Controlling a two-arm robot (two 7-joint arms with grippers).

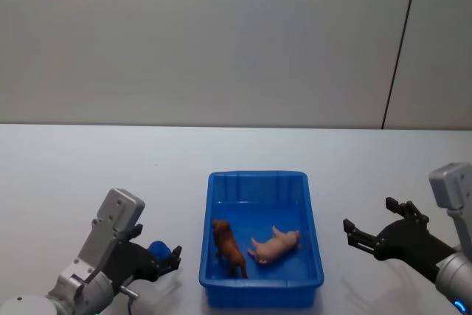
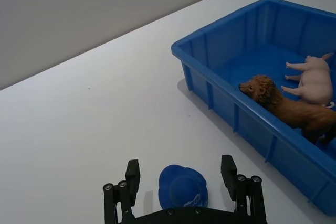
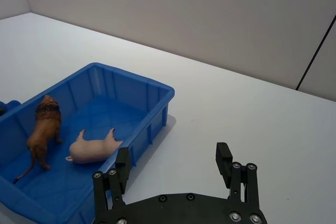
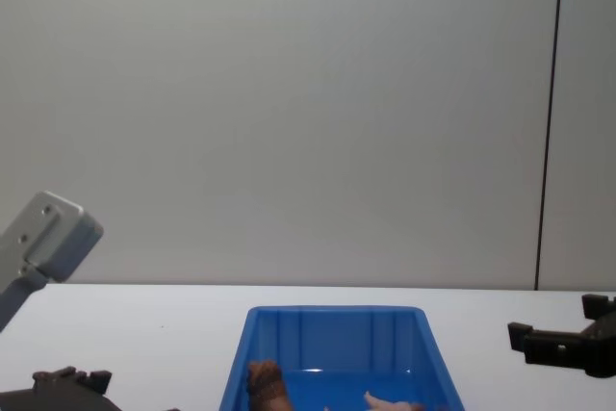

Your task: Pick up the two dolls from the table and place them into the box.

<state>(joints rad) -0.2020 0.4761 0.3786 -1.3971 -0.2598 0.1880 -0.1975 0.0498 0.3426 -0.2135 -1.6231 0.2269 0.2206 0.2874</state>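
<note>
Both pincers sit low at the near edge of the white table [image 1: 88, 175], fingers spread wide and holding nothing: the left pincer [image 2: 181, 179] left of the blue box [image 1: 317, 256], the right pincer [image 3: 173, 166] to its right. A small blue cap [image 2: 182, 187] lies between the left fingers. Inside the box, the reddish-brown lion doll [image 1: 229, 247] stands beside the pale pink pig doll [image 1: 276, 245], which lies on its side. No writing is readable.

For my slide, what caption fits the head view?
Lion doll and pig doll inside the blue box.
</note>
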